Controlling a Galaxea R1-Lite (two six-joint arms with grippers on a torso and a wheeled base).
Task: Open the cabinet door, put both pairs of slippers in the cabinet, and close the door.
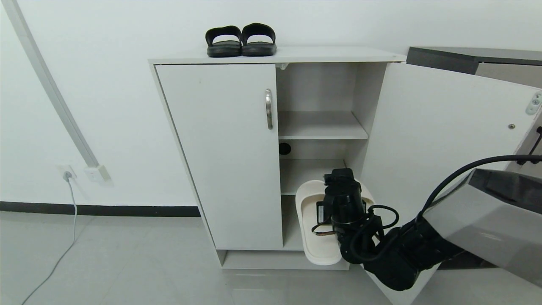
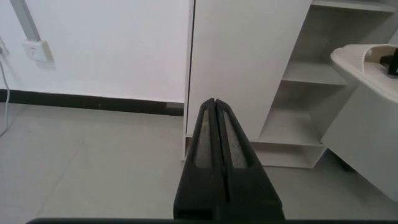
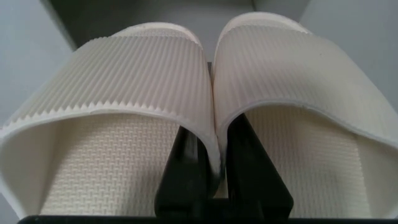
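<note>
We are holding the left end effector [image 2: 214, 146] low over the grey floor [image 2: 93, 162], its two fingers pressed flat together with nothing between them. Well off to its outer side a wall socket [image 1: 96, 173] is sitting low on the wall, with a cable [image 1: 70, 220] trailing down to the floor. Ahead of this end effector the white cabinet [image 1: 330, 54] is standing against the wall. Its left-hand door [image 1: 220, 156] is lying shut, with a metal handle [image 1: 268, 109] running along its inner edge. High above both end effectors, the black slippers [image 1: 241, 40] are sitting side by side on the cabinet's top, over the shut door. Past that door the cabinet's right half is standing open, showing an upper shelf [image 1: 322, 125] and a lower shelf [image 1: 311, 173], both above the right end effector [image 3: 214, 165]. With that end effector we are gripping the white slippers [image 1: 314, 237]: one finger is sitting inside each slipper under its strap, and together they are clamping the pair's touching inner walls. The pair is pointing toes-first toward the mouth of the lowest compartment, straight ahead of the end effector, and is still wholly in front of the cabinet. The soles are not yet resting on the bottom board. Just to the outer side of the right end effector, the right-hand door [image 1: 432, 140] is standing swung wide open.
</note>
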